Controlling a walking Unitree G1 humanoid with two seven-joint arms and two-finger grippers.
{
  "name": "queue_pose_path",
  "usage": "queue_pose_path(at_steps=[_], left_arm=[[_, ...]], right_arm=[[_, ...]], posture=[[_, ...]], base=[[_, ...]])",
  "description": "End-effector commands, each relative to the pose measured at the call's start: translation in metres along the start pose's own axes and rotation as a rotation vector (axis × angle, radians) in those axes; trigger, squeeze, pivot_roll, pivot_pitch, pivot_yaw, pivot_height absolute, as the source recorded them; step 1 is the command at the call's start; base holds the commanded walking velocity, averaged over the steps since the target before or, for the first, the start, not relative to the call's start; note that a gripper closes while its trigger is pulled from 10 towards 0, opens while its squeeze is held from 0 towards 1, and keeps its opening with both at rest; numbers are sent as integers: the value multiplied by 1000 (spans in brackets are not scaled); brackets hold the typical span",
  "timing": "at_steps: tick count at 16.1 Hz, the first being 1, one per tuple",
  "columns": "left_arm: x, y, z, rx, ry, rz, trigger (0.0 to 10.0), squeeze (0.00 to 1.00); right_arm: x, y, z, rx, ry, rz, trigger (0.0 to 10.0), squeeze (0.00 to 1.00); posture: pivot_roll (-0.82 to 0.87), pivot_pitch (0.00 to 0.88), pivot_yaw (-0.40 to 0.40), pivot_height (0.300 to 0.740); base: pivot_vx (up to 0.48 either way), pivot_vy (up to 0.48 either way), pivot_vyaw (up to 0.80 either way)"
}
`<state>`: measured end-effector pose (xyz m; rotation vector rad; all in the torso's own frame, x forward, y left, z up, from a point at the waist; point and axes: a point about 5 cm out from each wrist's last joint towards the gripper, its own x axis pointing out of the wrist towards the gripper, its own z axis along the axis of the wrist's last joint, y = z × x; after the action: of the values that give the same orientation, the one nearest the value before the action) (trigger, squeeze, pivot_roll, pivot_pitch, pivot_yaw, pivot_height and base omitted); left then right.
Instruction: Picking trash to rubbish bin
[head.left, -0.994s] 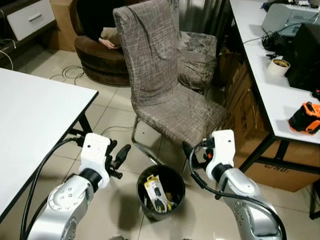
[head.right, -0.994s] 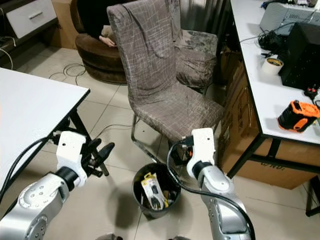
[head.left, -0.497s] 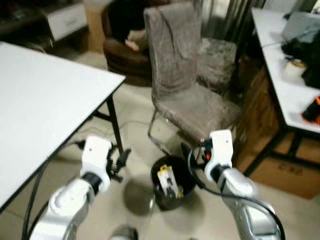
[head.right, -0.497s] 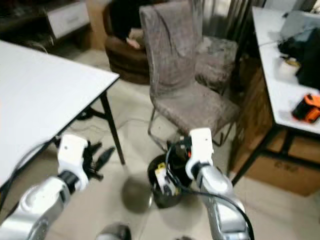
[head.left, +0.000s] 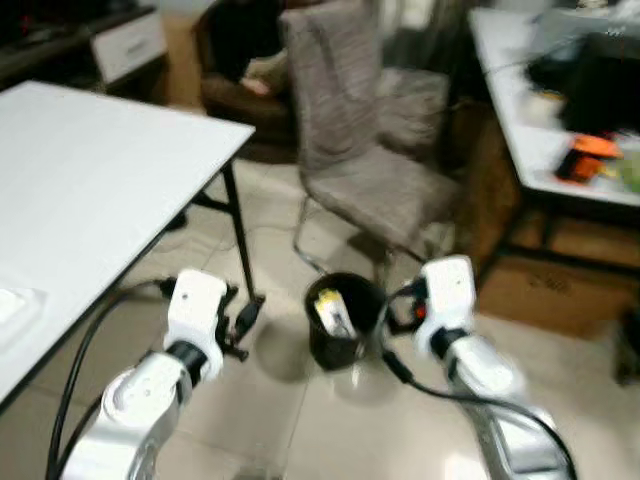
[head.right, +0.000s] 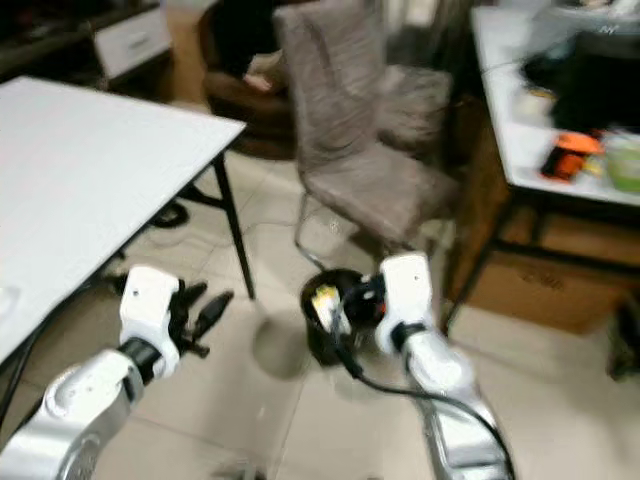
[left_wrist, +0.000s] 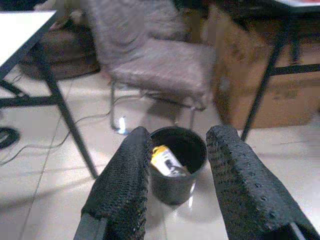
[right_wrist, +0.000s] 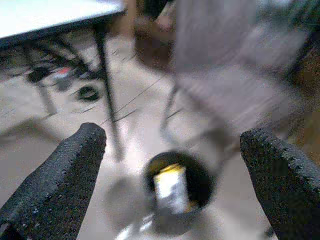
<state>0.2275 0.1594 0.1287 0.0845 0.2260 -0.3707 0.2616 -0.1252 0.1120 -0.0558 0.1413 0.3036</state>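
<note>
Black rubbish bin (head.left: 343, 320) sitting on the tiled floor (head.left: 300, 420), right in front of the grey fabric chair (head.left: 350, 150) and just past the corner leg of the white worktop (head.left: 90, 190). Already got trash in it: a yellow and white packet (left_wrist: 167, 160) poking up against the inner wall, plus some darker stuff underneath, too blurry to name.

Left hand (head.left: 243, 318) held high over the floor, just to the left of the bin, not touching it. Fingers (left_wrist: 125, 185) spread apart, nothing between them, bin framed in the gap when seen from the wrist.

Right hand (right_wrist: 170, 170) up high, well clear of the bin, partly hidden behind the wrist housing in the head views. Fingers (right_wrist: 65, 170) spread wide, also empty, bin and packet visible down between them.

Further out: second worktop (head.left: 540, 150) on the right with an orange tool (head.left: 580, 160), dark gear and something green at the edge, all pretty smeared. Cardboard boxes (head.left: 540, 290) tucked under it. Brown round seat (head.left: 240, 100) behind the chair, with part of a person resting on it. White drawer unit (head.left: 125, 45) in the far left corner, some cables trailing across the tiles near the white worktop's legs. Whole head view fairly blurred.
</note>
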Motion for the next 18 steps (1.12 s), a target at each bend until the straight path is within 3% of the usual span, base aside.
queue_pose_path(at_steps=[1, 5, 9, 11, 13, 16, 18], left_arm=[[-1, 1, -3, 5, 10, 1, 10000, 0], [-2, 4, -22, -23, -5, 35, 10000, 0], [-8, 11, -29, -27, -41, 87, 10000, 0], [-12, 13, -31, -30, -65, 142, 10000, 0], [-13, 15, -25, -31, -118, 170, 10000, 0], [-11, 24, -11, 62, -178, 256, 10000, 0], [-11, 27, -3, 73, -203, 261, 10000, 0]], right_arm=[[1, 5, 0, -46, -38, 9, 10000, 0], [-3, -4, -23, -24, -54, -25, 10000, 0], [-1, 0, -25, 22, -104, -21, 10000, 0], [2, 7, -21, -18, -121, 34, 10000, 0], [5, 13, -15, -58, -144, 91, 10000, 0], [13, 21, -3, -39, -185, 158, 10000, 0], [16, 26, 3, -36, -194, 209, 10000, 0]], posture=[[-8, 42, -45, 740], [-5, 37, -49, 740], [-4, 33, -51, 740], [-4, 32, -53, 740], [2, 30, -57, 740], [19, 19, -65, 740], [23, 17, -67, 740]], base=[[-319, 0, 0], [-307, 0, 0], [-284, 0, 0], [0, 0, 356], [0, 0, 800], [0, 0, 800], [0, 0, 800]])
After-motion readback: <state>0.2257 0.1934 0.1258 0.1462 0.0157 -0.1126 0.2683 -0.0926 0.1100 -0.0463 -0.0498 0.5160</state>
